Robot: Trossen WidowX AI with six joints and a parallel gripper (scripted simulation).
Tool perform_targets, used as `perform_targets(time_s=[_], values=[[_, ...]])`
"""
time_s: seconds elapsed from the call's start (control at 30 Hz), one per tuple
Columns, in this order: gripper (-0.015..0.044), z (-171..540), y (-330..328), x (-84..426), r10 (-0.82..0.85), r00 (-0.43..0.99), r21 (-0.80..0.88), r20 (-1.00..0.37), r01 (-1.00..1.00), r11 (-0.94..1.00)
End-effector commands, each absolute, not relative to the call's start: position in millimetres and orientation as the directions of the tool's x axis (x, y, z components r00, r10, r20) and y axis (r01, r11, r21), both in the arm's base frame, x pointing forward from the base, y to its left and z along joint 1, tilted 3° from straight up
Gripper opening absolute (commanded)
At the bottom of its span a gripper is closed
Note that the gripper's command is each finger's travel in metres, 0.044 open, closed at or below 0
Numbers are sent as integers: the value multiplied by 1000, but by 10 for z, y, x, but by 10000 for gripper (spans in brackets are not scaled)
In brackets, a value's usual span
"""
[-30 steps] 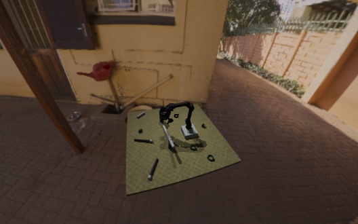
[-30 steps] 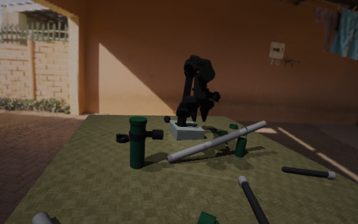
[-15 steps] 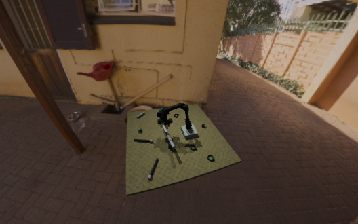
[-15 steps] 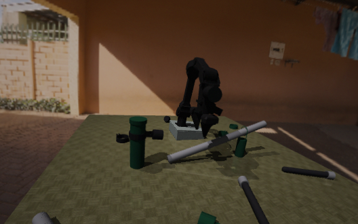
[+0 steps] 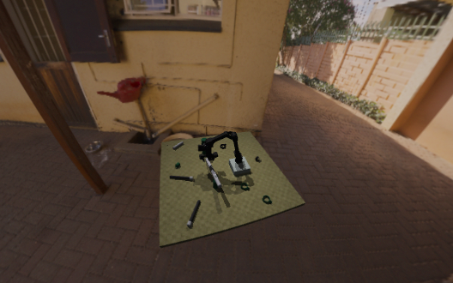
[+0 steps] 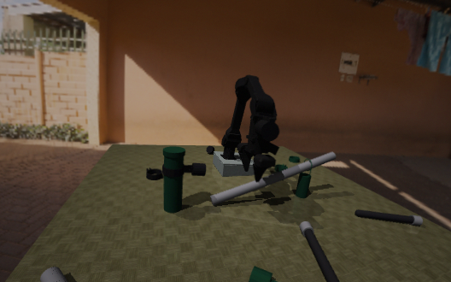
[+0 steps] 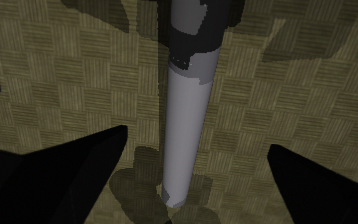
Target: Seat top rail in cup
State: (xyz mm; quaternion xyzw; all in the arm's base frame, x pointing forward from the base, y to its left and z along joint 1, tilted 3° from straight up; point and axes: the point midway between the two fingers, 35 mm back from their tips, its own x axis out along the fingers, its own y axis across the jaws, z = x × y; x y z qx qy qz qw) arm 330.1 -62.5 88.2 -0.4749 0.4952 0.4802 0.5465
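The grey rail (image 5: 213, 171) (image 6: 292, 171) (image 7: 187, 125) slopes through the green loop cap (image 6: 310, 164) on the short post (image 6: 303, 186). Its cut end (image 6: 215, 200) (image 7: 175, 203) is low, apart from and below the black rail-end cup (image 6: 198, 169). I cannot tell whether that end touches the mat. The cup sticks out from the brace band (image 6: 172, 171), high on the green big post (image 6: 172, 194), just under its cap (image 6: 174, 152). My gripper (image 6: 252, 174) (image 7: 197, 141) is open and empty, above the rail; in the wrist view the rail runs between the spread fingers, with space on both sides.
A second black ring fitting (image 6: 154, 173) is on the big post's far side from the rail. Dark rails with pale ends (image 6: 386, 216) (image 6: 318, 252) lie in front and right on the mat (image 5: 240, 214). Green rings (image 5: 267, 199) (image 5: 244, 187) lie near the arm's pale base (image 5: 239, 167).
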Motion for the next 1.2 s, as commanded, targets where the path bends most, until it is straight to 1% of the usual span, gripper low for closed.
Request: perform_targets(time_s=[0.0, 1.17], values=[[440, 795, -622, 3293, 53, 44, -39, -998, -996, 83], [440, 270, -596, 3325, 53, 43, -39, -998, -996, 83]])
